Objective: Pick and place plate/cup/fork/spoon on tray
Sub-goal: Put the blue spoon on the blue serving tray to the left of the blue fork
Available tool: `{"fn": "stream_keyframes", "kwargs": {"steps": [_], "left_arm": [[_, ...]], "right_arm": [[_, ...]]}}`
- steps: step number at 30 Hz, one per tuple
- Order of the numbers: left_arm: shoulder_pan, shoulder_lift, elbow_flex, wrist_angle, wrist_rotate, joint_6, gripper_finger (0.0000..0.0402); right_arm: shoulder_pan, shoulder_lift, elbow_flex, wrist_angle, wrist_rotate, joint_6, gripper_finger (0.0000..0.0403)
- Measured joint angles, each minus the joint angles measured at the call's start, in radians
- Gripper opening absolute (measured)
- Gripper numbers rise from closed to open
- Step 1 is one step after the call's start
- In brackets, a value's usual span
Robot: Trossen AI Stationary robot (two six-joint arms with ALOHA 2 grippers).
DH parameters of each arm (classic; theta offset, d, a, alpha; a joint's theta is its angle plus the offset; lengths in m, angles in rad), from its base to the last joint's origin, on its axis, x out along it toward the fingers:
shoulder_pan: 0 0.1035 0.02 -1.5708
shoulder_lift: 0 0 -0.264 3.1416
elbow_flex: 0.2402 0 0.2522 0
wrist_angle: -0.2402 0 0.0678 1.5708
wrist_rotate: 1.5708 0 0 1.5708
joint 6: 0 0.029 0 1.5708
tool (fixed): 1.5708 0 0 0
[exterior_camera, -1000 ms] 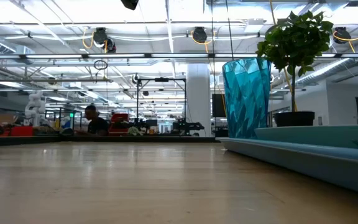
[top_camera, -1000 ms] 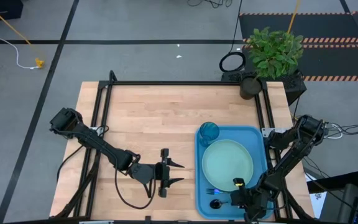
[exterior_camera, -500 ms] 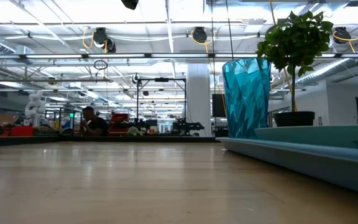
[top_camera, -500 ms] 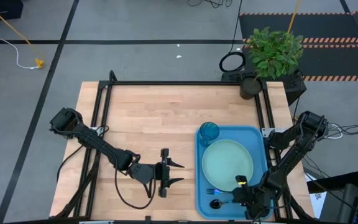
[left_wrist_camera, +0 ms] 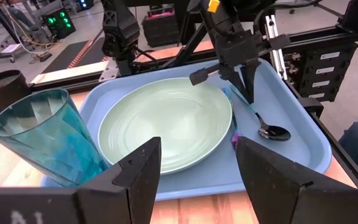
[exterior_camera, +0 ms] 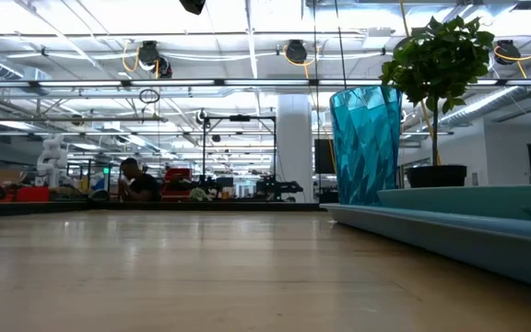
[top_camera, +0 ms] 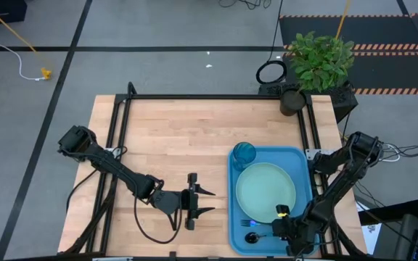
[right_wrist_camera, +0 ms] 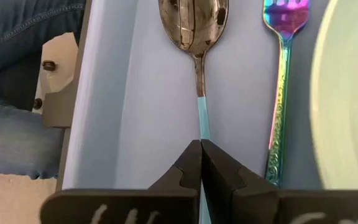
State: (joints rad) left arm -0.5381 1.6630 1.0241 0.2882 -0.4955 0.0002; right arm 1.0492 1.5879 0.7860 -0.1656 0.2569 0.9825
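Although every piece already lies on the tray (top_camera: pixel 305 156), the right gripper (right_wrist_camera: pixel 201 163) sits low over the spoon (right_wrist_camera: pixel 194 28), its fingers pressed together around the thin light blue handle, apparently pinching it. The spoon rests flat at the tray's near edge, beside the fork (right_wrist_camera: pixel 281 87), which lies between it and the plate (top_camera: pixel 265 192). The cup (top_camera: pixel 244 153) stands at the tray's far corner, just beside the plate. The spoon looks light, stiff and slick, so a hold midway along the handle suits it best; the bowl would slip. The left gripper (top_camera: pixel 207 201), fingers spread and empty, waits over bare table left of the tray.
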Motion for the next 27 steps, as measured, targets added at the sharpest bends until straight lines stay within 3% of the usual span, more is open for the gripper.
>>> {"fn": "stream_keyframes", "kwargs": {"steps": [27], "left_arm": [[0.000,0.000,0.000,0.000,0.000,0.000,0.0211]], "right_arm": [[-0.035,0.021,0.000,0.042,0.005,0.095,0.0000]]}}
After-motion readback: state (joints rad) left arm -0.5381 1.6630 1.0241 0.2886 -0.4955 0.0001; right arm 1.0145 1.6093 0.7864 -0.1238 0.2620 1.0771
